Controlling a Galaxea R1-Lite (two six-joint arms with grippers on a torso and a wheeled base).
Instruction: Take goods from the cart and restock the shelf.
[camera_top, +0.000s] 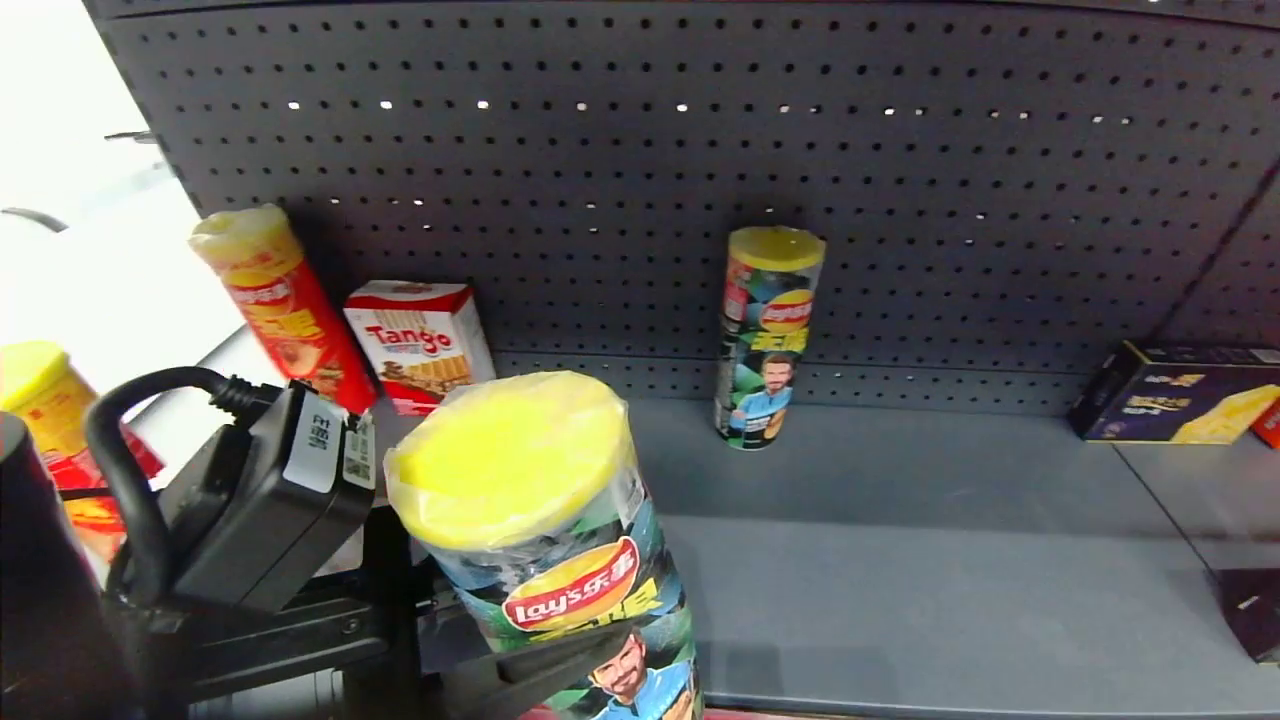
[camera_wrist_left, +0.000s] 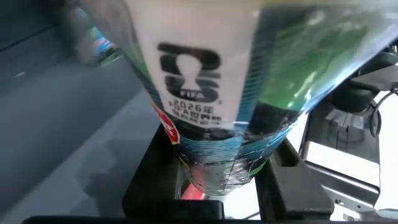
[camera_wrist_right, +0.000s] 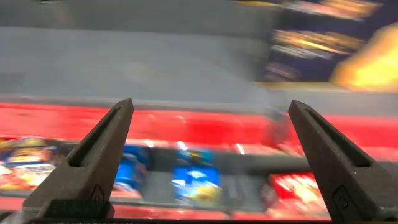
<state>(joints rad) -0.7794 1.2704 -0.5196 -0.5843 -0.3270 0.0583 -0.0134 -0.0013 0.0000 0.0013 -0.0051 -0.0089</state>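
My left gripper (camera_top: 520, 670) is shut on a green and blue chips can (camera_top: 555, 530) with a yellow lid, holding it upright just above the front left of the grey shelf board (camera_top: 900, 560). In the left wrist view the can (camera_wrist_left: 211, 93) sits between the black fingers (camera_wrist_left: 149, 183), low on its body. A matching can (camera_top: 768, 338) stands at the back of the shelf against the pegboard. My right gripper (camera_wrist_right: 211, 155) is open with nothing between its fingers, in front of the shelf's red front strip (camera_wrist_right: 199, 127).
A red chips can (camera_top: 280, 305) leans at the back left beside a red and white wafer box (camera_top: 422, 345). Another red and yellow can (camera_top: 45, 410) is at the far left. A dark box (camera_top: 1180, 395) lies at the back right. Packaged goods (camera_wrist_right: 193, 180) show below the red strip.
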